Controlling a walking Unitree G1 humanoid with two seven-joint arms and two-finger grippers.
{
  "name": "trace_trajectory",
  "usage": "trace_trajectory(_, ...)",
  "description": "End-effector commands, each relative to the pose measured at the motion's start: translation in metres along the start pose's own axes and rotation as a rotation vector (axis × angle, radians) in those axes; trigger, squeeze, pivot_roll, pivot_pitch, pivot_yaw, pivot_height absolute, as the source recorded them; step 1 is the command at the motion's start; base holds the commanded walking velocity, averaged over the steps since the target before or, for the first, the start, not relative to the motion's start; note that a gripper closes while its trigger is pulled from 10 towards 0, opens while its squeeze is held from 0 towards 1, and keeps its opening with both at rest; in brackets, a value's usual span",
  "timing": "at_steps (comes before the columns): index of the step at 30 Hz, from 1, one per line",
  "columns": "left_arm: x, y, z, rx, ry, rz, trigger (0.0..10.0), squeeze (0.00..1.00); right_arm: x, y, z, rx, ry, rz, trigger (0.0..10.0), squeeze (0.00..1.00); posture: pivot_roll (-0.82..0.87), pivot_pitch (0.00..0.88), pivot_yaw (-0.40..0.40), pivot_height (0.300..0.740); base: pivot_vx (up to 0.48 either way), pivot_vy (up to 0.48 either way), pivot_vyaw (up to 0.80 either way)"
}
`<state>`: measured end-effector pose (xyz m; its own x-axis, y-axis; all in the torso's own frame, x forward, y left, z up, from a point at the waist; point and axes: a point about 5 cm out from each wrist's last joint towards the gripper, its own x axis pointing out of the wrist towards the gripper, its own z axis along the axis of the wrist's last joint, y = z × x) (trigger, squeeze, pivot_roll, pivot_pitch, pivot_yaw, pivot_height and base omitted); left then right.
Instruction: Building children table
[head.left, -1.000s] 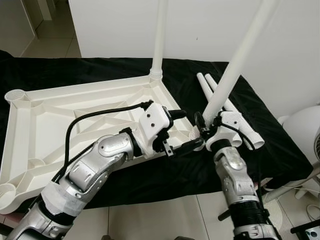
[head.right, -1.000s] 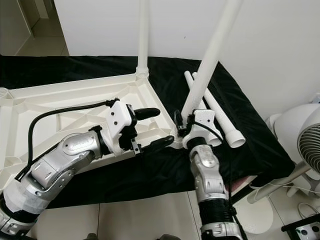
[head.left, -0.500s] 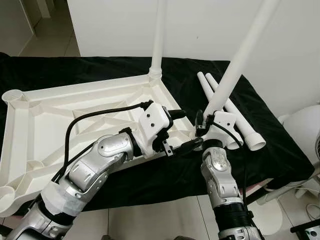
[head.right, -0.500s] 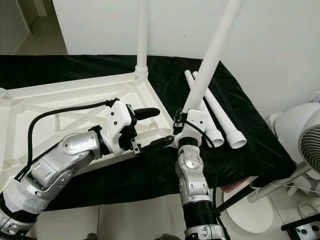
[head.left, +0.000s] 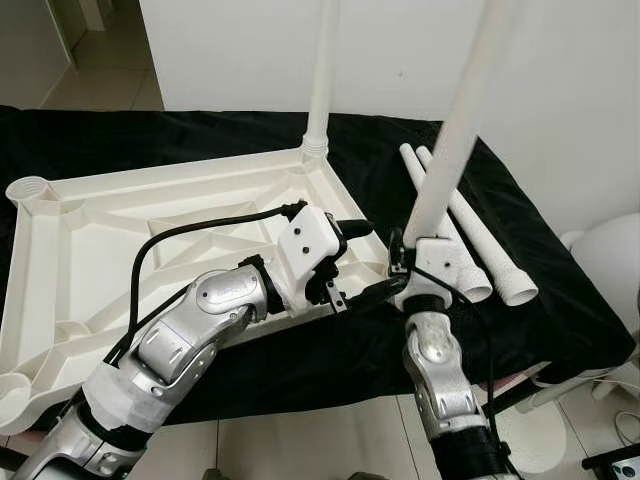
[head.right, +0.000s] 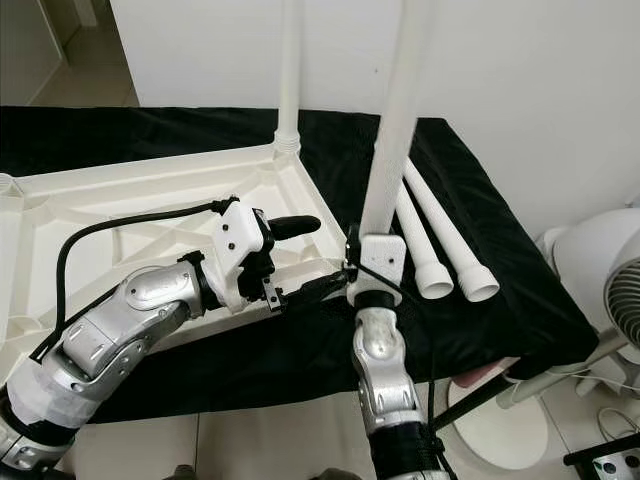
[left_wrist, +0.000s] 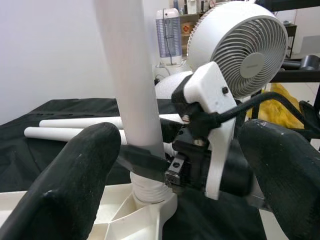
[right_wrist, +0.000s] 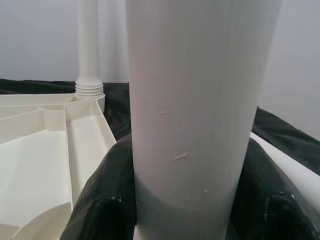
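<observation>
Right tool (head.right: 372, 262): clamped on a long white plastic table leg (head.right: 395, 120), held upright at the near corner socket of the upturned white plastic tabletop (head.left: 90, 250).
Left tool (head.left: 355, 262): fingers apart, beside that corner.
Spare white legs (head.right: 440, 235): lying on black cloth (head.left: 560, 290).

We see a plain white wall (head.left: 230, 60) across the top of the frame, evenly lit. A black cloth (head.left: 150, 140) covers the low surface through the middle. Pale floor tiles (head.left: 300, 440) run along the bottom edge and again in the upper left corner (head.left: 100, 70). At the right edge stands a white fan (head.right: 610, 270), its grille (left_wrist: 240, 45) facing us in the left wrist view.
</observation>
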<state>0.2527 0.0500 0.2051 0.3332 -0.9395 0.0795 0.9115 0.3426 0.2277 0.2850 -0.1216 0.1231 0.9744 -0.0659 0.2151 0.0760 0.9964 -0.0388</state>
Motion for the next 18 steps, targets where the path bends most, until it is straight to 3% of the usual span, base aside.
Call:
trace_trajectory(1,-0.001,-0.007,0.0,0.013,0.005,-0.128,10.0,0.0,-0.013,-0.003,-0.028,-0.004,0.137,0.005,10.0,0.0,0.06,0.0,-0.072,0.74,0.0,0.0,0.0)
trace_trajectory(4,-0.001,-0.007,0.0,0.014,0.006,-0.129,10.0,0.0,-0.014,-0.003,-0.029,0.005,0.136,0.011,10.0,0.0,0.06,0.0,-0.07,0.74,0.0,0.0,0.0)
trace_trajectory(8,-0.001,-0.007,0.001,0.016,0.005,-0.13,10.0,0.0,-0.015,-0.006,-0.032,0.098,0.149,0.014,10.0,0.0,0.06,0.0,-0.068,0.74,0.0,0.0,0.0)
trace_trajectory(10,-0.001,-0.006,0.001,0.016,0.005,-0.132,10.0,0.0,-0.012,-0.01,-0.033,0.194,0.181,-0.004,10.0,0.0,0.06,0.0,-0.061,0.74,0.0,0.0,0.0)
trace_trajectory(13,-0.001,-0.007,0.001,0.015,0.005,-0.134,10.0,0.0,-0.007,-0.015,-0.032,0.234,0.2,-0.008,10.0,0.0,0.06,0.0,-0.061,0.74,0.0,0.0,0.0)
trace_trajectory(15,-0.001,-0.007,0.002,0.014,0.004,-0.134,10.0,0.0,-0.006,-0.016,-0.032,0.256,0.201,-0.009,10.0,0.0,0.06,0.0,-0.061,0.74,0.0,0.0,0.0)
trace_trajectory(18,-0.001,-0.007,0.002,0.014,0.005,-0.138,10.0,0.0,0.001,-0.022,-0.032,0.189,0.243,0.003,10.0,0.0,0.05,0.0,-0.058,0.74,0.0,0.0,0.0)
